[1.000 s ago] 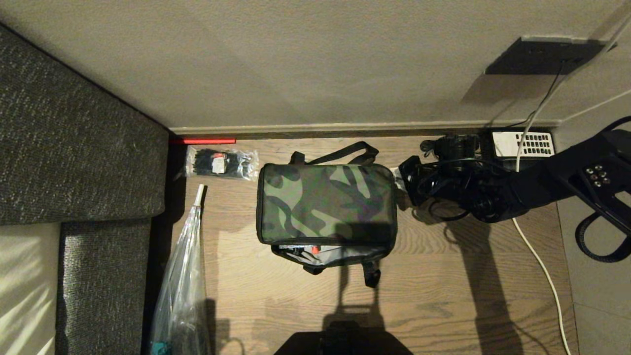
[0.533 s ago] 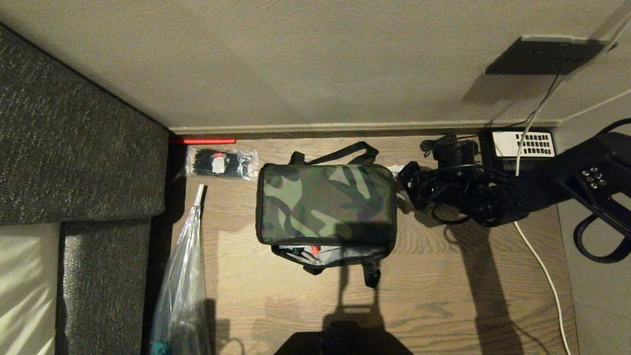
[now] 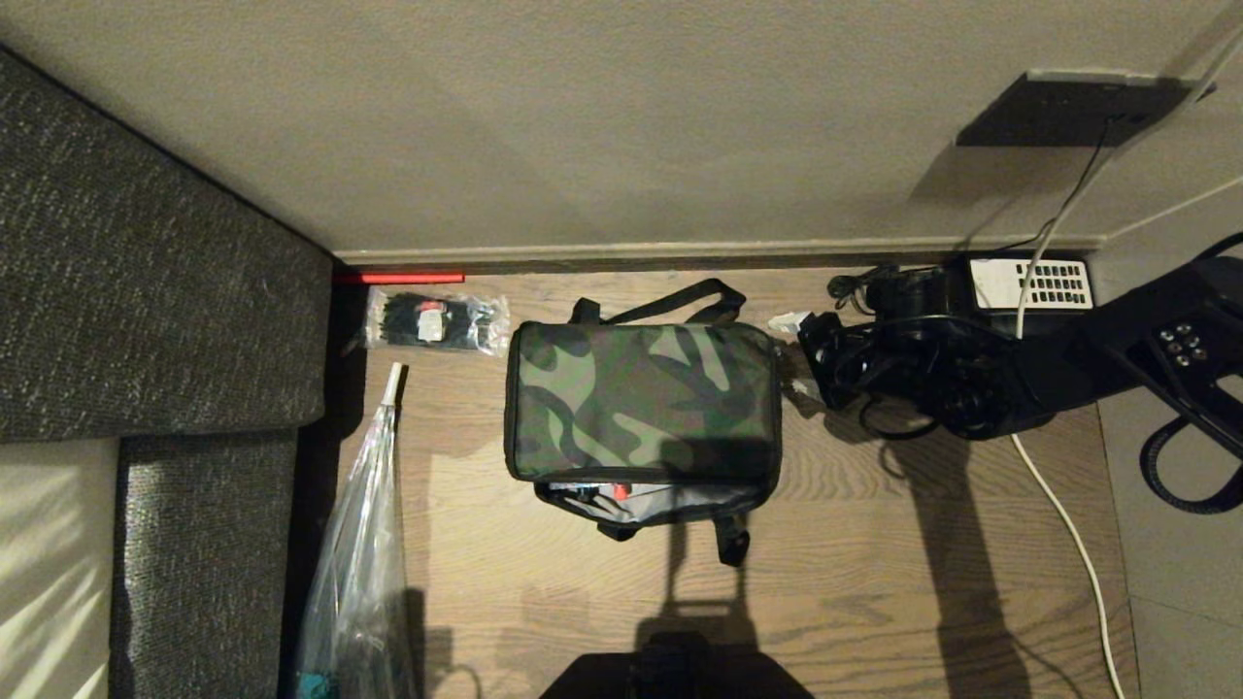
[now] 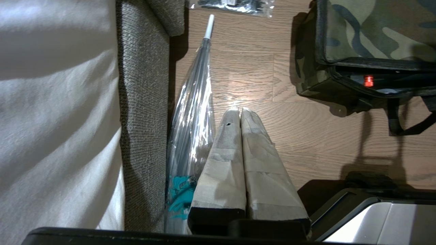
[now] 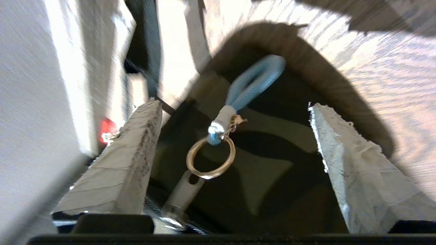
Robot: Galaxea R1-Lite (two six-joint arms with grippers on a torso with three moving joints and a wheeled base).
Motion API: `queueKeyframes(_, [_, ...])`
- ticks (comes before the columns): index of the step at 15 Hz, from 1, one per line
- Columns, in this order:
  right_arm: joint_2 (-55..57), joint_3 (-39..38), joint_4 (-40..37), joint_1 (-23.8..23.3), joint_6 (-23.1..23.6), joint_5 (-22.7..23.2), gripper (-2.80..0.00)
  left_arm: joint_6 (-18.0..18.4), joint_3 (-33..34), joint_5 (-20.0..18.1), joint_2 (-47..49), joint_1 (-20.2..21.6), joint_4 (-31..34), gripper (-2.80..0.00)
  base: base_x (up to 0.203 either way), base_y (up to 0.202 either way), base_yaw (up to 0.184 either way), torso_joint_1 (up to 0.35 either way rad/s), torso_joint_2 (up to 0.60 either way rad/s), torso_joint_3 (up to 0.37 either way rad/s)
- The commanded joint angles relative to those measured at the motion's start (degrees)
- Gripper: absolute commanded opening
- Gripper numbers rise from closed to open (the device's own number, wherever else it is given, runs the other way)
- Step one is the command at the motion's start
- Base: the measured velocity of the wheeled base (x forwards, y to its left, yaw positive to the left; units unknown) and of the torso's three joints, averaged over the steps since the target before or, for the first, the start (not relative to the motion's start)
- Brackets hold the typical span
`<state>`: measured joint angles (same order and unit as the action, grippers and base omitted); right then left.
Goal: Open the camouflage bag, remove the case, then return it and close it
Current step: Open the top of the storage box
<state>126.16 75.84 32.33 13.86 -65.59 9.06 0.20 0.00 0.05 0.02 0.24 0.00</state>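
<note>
1. The right gripper (image 5: 235,136) sits at the bag's (image 3: 641,403) right end, its fingers (image 5: 126,163) spread wide and holding nothing.
2. Between those fingers dangles a zipper pull: a gold ring (image 5: 210,160) on a blue cord loop (image 5: 253,83).
3. The bag lies on the wood floor (image 3: 874,563), its near side gaping slightly.
4. The left gripper (image 4: 240,112) hangs apart from the bag beside a clear umbrella (image 4: 196,109), fingers pressed together.

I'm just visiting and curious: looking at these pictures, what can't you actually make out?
- Inside of the camouflage bag: head view shows only a narrow gap under its lid, so whether the case is inside cannot be told.
- Desk phone: head view, partly covered by the right arm.
- Right gripper: wrist view is blurred; fingers spread around a blue loop and ring, touching neither.
- Clear bag: cut off below.
</note>
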Motion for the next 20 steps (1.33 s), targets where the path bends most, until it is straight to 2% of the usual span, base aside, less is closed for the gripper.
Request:
queueKeyframes(1, [-0.13,0.35,-0.03,0.38,-5.21,0.12,0.0,0.02,0.17,0.04,-0.08,0.02,0.0,-2.8,0.0,0.0,0.0,0.0,0.0,0.0])
queueKeyframes(3, [-0.37,0.53,-0.69,1.01,-7.07,0.42,0.0,0.0,0.17,0.04,-0.11,0.02,0.0,-2.8,0.0,0.0,0.0,0.0,0.0,0.0])
queueKeyframes(6, [-0.17,1.49,-0.38,2.43,-13.67,0.86,0.0,-0.01,0.1,0.04,-0.03,0.02,0.0,-2.8,0.0,0.0,0.0,0.0,0.0,0.0])
queueKeyframes(10, [0.92,2.7,0.2,2.75,-14.58,-1.27,0.0,0.04,0.09,0.04,-0.11,0.02,0.0,-2.8,0.0,0.0,0.0,0.0,0.0,0.0])
queueKeyframes(11, [1.29,2.68,1.21,2.75,-14.07,-2.26,-0.15,0.06,0.13,0.04,-0.11,0.02,0.0,-2.8,0.0,0.0,0.0,0.0,0.0,0.0])
queueKeyframes(12, [1.54,2.73,2.89,2.75,-14.04,-2.37,-2.8,0.03,0.18,0.04,-0.11,0.02,0.0,-2.8,0.0,0.0,0.0,0.0,0.0,0.0])
queueKeyframes(15, [1.72,2.64,5.82,2.66,-13.69,-2.11,-2.8,0.06,0.1,0.04,-0.1,0.02,0.0,-2.8,0.0,0.0,0.0,0.0,0.0,0.0])
queueKeyframes(20, [1.11,2.64,5.99,2.66,-13.58,-2.29,-2.8,0.01,0.16,0.04,-0.11,0.02,0.0,-2.8,0.0,0.0,0.0,0.0,0.0,0.0])
